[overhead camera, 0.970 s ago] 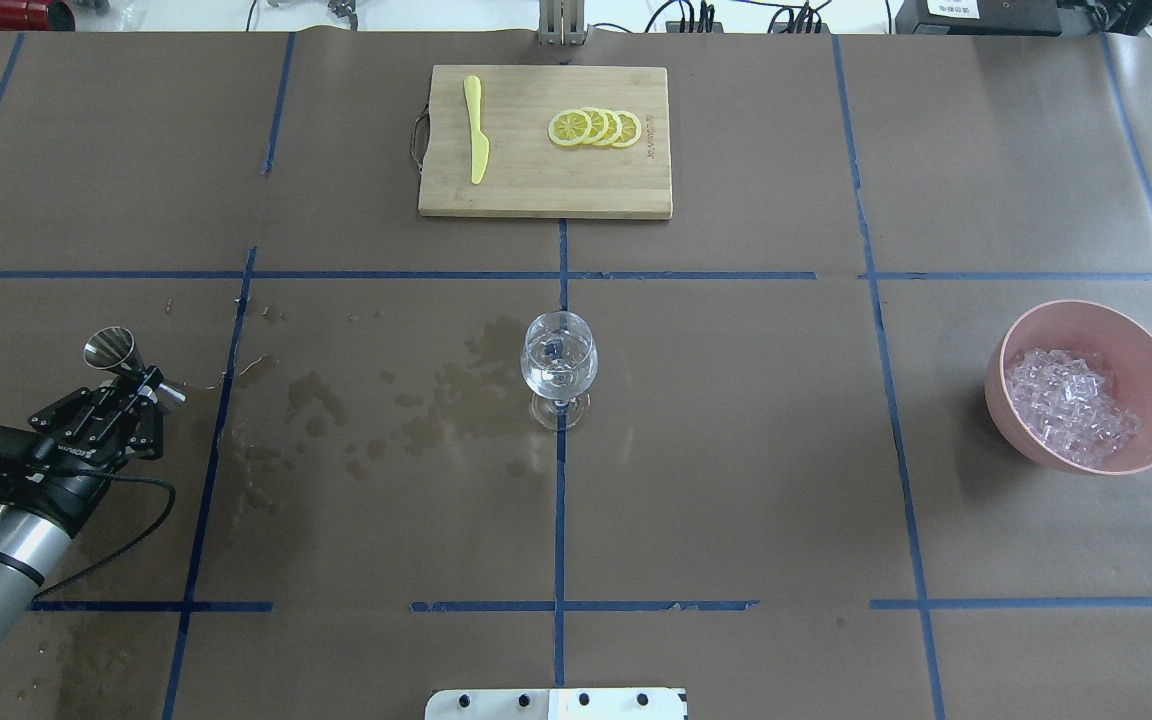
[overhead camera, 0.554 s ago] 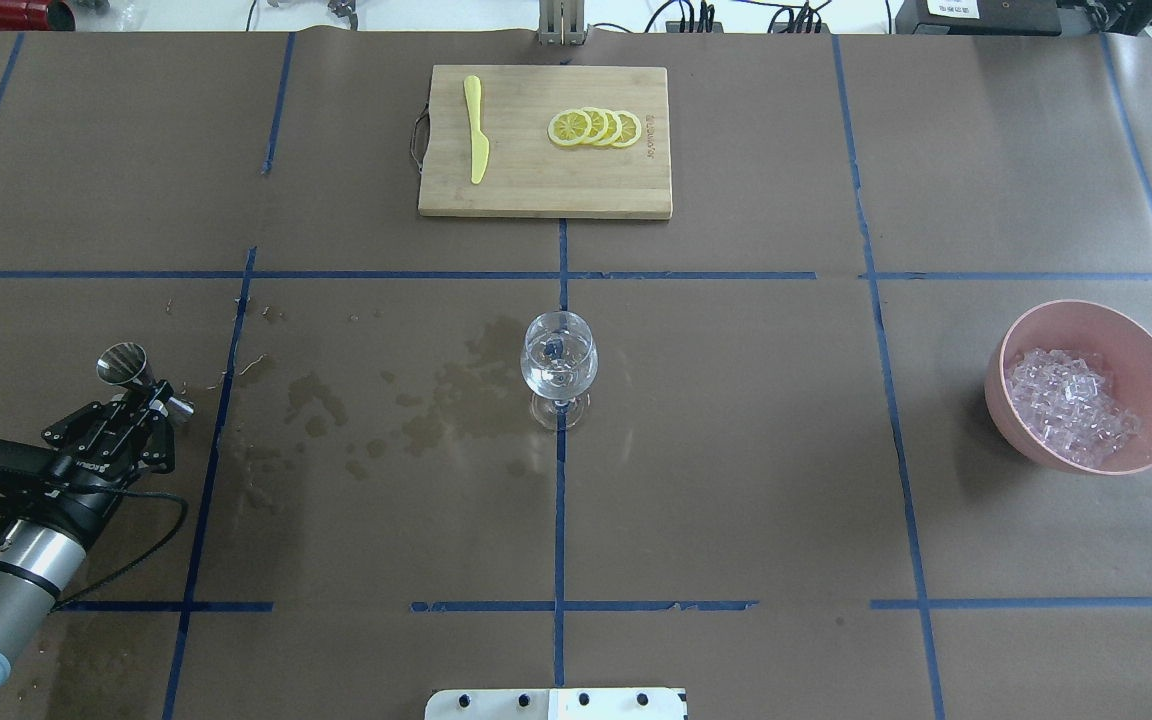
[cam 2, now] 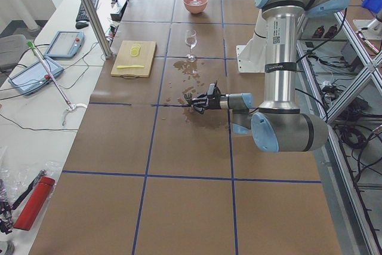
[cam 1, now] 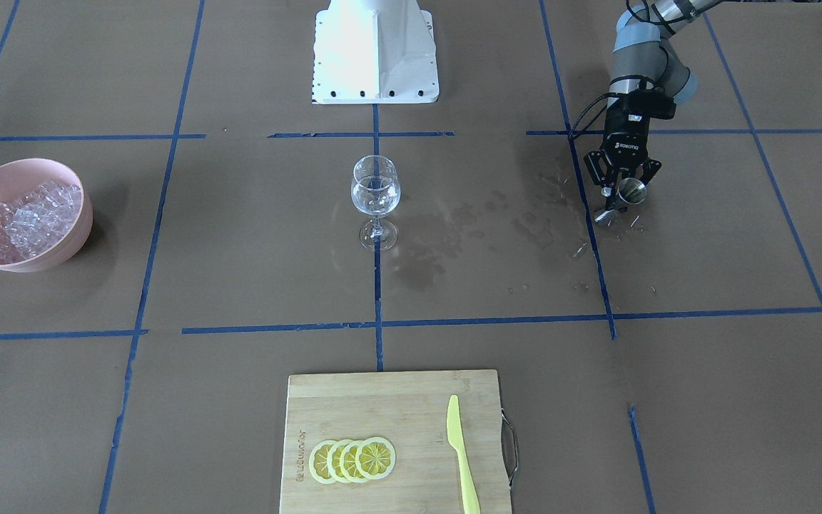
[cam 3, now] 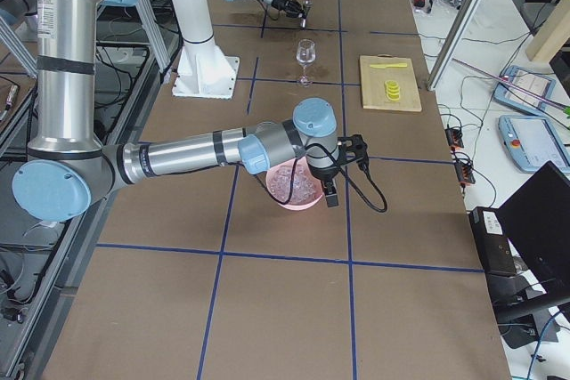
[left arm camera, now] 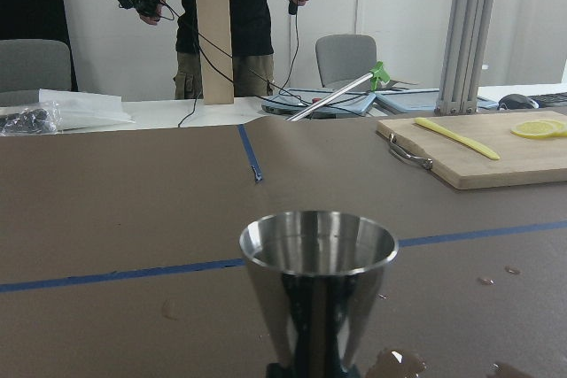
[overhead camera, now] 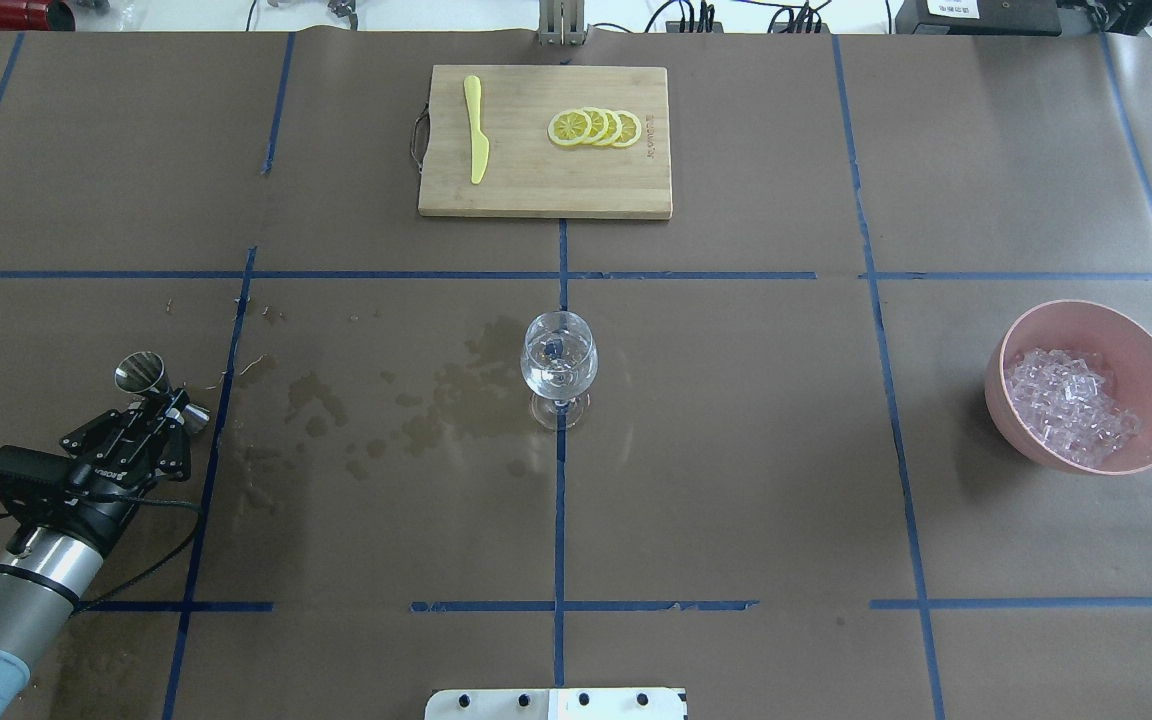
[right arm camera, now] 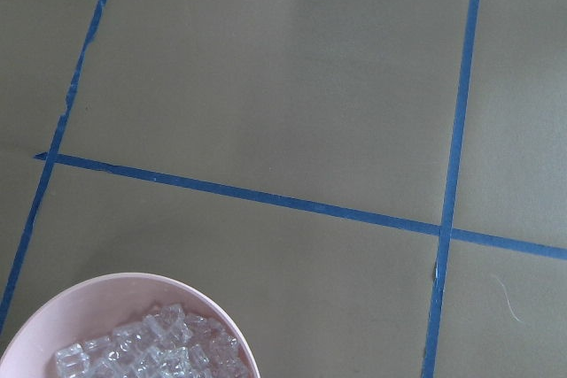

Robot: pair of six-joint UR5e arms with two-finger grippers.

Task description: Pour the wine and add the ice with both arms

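Left fingers point(overhead camera: 146, 410) are clenched on the waist of a steel measuring cup point(left arm camera: 319, 281), held about upright and low over the desk point(overhead camera: 736, 520) on the robot's left. Whether its foot touches the paper cannot be told. No liquid shows in its mouth, so the step in hand looks like setting it down. That calls for a slow, straight descent, with the foot flat before the left fingers let go. They should then back off along their own line, so neither one clips the narrow waist and tips it. Wet stains point(overhead camera: 436, 400) speckle the paper beside it, so a dry spot is the safer footing.

Further out, at the desk's middle, the glass point(overhead camera: 558, 345) stands upright with the wine point(cam 1: 375, 202) low inside it. Off to the right, well apart, the ice point(overhead camera: 1071, 405) lies heaped in a pink bowl point(overhead camera: 1141, 345). The right arm point(cam 3: 223, 150) hangs above it; its fingers are released. Farthest off, a cutting board point(overhead camera: 536, 190) carries lemon slices point(overhead camera: 596, 128) and a yellow knife point(overhead camera: 476, 130).
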